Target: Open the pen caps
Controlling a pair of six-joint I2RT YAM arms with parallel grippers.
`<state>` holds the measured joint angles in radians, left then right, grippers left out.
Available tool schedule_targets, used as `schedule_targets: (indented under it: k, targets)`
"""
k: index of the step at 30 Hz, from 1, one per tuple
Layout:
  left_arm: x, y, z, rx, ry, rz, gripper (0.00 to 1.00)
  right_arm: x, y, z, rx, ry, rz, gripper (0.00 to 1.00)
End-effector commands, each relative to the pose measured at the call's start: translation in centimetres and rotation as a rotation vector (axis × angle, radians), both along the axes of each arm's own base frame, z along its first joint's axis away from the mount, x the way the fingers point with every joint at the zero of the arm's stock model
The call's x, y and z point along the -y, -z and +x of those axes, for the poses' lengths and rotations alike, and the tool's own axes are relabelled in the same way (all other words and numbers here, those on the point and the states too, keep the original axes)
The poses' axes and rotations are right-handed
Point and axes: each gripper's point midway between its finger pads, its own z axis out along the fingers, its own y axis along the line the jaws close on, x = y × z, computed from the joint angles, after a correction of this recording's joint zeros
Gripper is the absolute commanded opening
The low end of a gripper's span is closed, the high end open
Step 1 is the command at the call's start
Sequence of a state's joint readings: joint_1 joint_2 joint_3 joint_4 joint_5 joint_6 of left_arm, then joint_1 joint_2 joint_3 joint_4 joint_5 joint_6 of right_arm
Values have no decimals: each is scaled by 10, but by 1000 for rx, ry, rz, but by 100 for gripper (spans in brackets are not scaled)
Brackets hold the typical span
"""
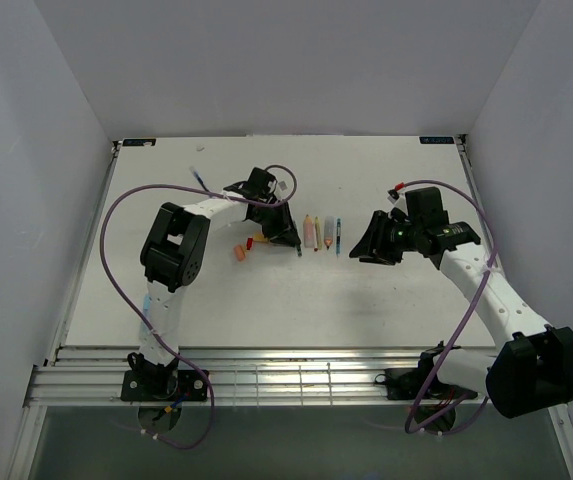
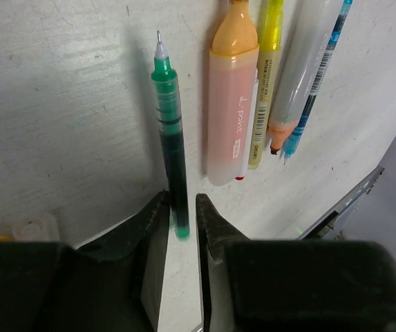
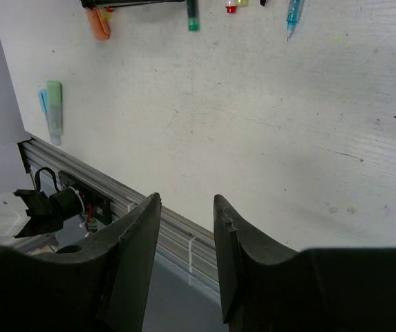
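left gripper (image 2: 182, 207): i see the jaws slightly apart, loose around the back end of the green pen (image 2: 170, 131) | pen lies flat on the table (image 2: 59, 104), tip bare | orange highlighter (image 2: 229, 104) and yellow pen (image 2: 267, 83) just beside it | orange cap (image 1: 238, 254) and red cap (image 1: 251, 241) lie near, on the arm's left | right gripper (image 3: 186, 200): jaws apart over the table, well apart from the pens

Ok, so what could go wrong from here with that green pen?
The green pen lies uncapped with its end between the left fingers; lifting away carelessly could drag it or roll it into the orange highlighter close beside it. Its bare tip could also mark the table.
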<state>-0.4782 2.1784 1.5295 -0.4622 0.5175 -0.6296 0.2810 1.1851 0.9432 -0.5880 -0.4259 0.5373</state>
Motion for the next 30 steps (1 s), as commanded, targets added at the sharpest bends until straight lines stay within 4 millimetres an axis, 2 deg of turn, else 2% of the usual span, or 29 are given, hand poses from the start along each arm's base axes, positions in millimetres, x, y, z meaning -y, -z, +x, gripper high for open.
schedule_targets:
  k: [1,8,10,14,17,20,21,23,24,26,27,28,30]
  targets:
    - [9,-22,12,71,23,-44,33,0,-3,0,24,-29,8,43]
    - [12,-34,14,107,56,-71,35,-2,-2,3,15,-39,11,43]
    - [5,-37,20,133,26,-37,36,-3,-2,4,14,-41,13,43]
    - [-14,-60,34,196,-62,4,36,-4,-5,3,16,-47,23,43]
    - [-39,-73,56,232,-162,38,36,-4,-3,0,11,-48,23,43]
    - [-74,-86,81,271,-275,90,36,-3,3,-4,-4,-53,25,43]
    - [-88,-96,95,297,-321,110,37,-3,4,-5,-9,-54,25,43]
    - [-115,-95,107,302,-389,203,37,-4,5,-8,-18,-55,30,43]
    - [-131,-100,124,322,-429,239,38,-4,6,-8,-17,-57,30,43]
    - [-153,-97,131,298,-469,329,38,-4,7,-9,-22,-55,31,43]
    - [-175,-97,141,313,-518,403,38,-3,8,-11,-28,-56,30,43]
    - [-183,-102,153,336,-532,433,39,-3,8,-11,-28,-56,28,43]
    - [-205,-106,162,346,-581,500,41,-2,10,-13,-35,-54,24,43]
